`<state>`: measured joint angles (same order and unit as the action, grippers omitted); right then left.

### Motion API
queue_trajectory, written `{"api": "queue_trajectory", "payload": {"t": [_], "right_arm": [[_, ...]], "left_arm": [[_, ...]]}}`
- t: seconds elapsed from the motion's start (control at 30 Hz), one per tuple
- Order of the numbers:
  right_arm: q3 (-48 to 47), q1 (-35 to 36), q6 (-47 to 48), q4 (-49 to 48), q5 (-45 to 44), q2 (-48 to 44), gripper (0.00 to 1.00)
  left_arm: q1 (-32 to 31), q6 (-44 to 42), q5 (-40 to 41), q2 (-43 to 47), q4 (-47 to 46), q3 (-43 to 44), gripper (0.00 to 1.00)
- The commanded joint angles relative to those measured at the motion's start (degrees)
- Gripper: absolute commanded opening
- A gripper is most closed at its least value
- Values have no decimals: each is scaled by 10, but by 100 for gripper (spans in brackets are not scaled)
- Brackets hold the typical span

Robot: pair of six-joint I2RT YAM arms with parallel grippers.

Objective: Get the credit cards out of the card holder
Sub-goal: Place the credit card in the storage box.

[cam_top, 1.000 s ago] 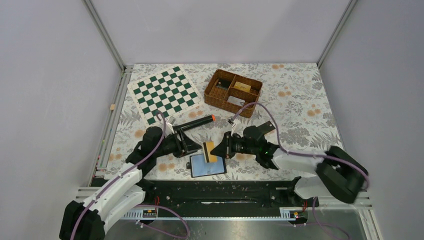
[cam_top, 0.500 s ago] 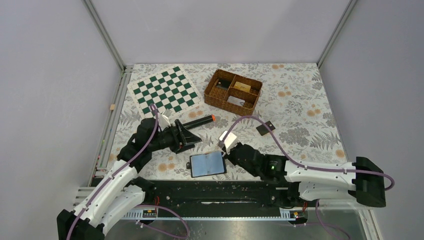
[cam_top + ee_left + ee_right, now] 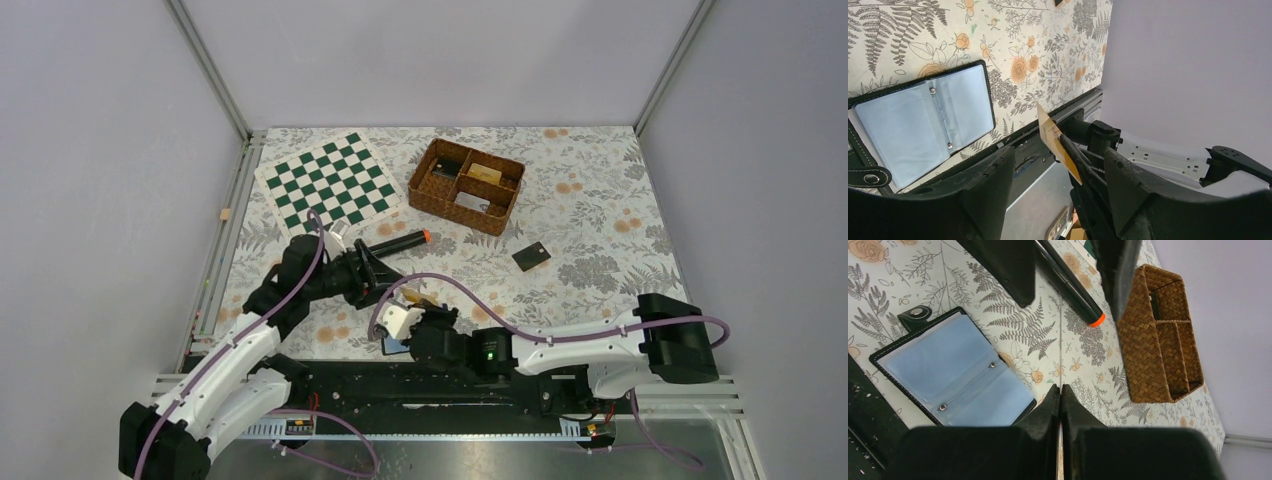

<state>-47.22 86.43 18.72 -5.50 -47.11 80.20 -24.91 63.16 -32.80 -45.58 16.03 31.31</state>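
Left claw (image 3: 376, 272): spread wide, held nothing.
Right claw (image 3: 1060, 392): pressed together, pinched the orange-yellow card (image 3: 1055, 145).
Card holder (image 3: 948, 370): lay open and flat.

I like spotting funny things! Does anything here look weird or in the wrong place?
Nothing is spilled or broken. One small dark card lies crooked by itself on the flowery cloth, apart from the open card holder. The orange-yellow card sticks up slanted, pinched in the right gripper.
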Motion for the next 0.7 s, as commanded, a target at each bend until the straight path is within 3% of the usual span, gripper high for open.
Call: {"api": "queue_trajectory", "payload": {"t": [0.0,0.23,0.5,0.53,0.6,0.67], "right_arm": [[-38,16,10,-23,-41,20,0],[-71,27,18,-7,-53,67,0],[-84,28,-1,10,-63,99,0],[-86,29,-6,14,-66,102,0],[-96,29,-38,43,-67,102,13],[-104,29,-80,104,-35,83,39]], "left_arm": [[-4,22,-14,-11,-37,-18,64],[-4,69,-31,0,-82,-55,44],[-4,84,-43,13,-85,-69,1],[-3,85,-43,14,-88,-71,0],[-4,80,-45,13,-106,-75,0],[-4,62,-51,9,-143,-76,0]]}}
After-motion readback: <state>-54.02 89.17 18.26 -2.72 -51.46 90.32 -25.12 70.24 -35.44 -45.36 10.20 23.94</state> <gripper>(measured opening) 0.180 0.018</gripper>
